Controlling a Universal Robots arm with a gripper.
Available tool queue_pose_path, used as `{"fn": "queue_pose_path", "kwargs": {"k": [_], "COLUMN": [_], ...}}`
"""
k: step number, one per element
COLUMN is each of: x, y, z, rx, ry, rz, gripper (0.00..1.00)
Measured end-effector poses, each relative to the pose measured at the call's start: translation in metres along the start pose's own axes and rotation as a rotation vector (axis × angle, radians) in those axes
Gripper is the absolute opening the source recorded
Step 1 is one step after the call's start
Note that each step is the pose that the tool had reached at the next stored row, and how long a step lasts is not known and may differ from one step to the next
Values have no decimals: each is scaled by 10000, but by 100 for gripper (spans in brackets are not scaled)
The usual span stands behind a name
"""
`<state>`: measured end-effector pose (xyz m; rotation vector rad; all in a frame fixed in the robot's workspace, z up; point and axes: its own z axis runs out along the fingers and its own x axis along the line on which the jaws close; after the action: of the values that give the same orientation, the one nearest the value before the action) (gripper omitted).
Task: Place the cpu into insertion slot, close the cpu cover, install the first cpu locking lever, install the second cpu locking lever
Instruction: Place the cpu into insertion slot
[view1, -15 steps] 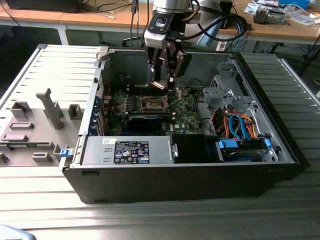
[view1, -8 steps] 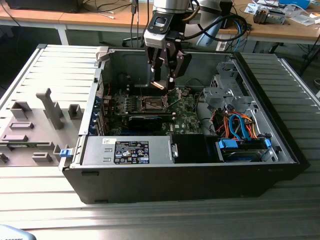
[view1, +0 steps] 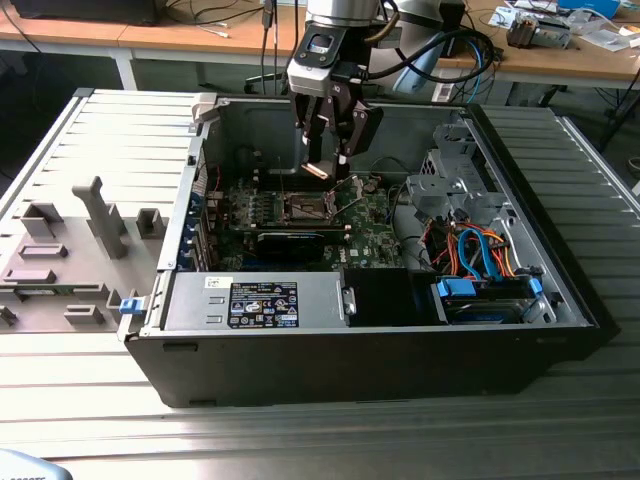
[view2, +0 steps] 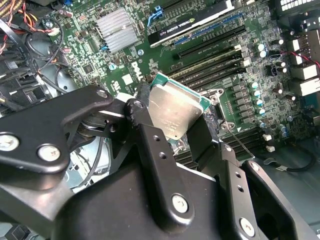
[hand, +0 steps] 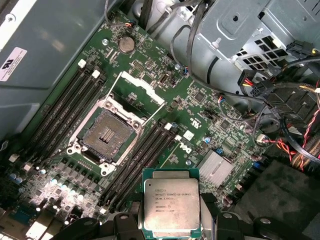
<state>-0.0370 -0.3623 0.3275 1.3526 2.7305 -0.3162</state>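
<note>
The jaws pinch the cpu (hand: 171, 205) by two opposite edges, silvery top face showing in both wrist views (view2: 175, 112). In the exterior view the cpu (view1: 316, 169) hangs in the air inside the open computer case (view1: 400, 350), above the green circuit board (view1: 370, 215) and not touching it. The insertion slot (hand: 107, 134) lies near the middle of the board (hand: 200, 115), its dark centre exposed, and the chip is held off to one side of it, over a row of narrow parallel slots (hand: 145, 155). The cpu cover (hand: 142, 85) is swung up from the slot's edge. The case sits on the ribbed metal counter (view1: 320, 440).
</note>
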Motion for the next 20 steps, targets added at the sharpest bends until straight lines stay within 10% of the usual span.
{"fn": "queue_pose_path", "kwargs": {"k": [20], "x": [1], "y": [0], "z": [3], "rx": [76], "ry": [-56], "rz": [119], "gripper": [54]}}
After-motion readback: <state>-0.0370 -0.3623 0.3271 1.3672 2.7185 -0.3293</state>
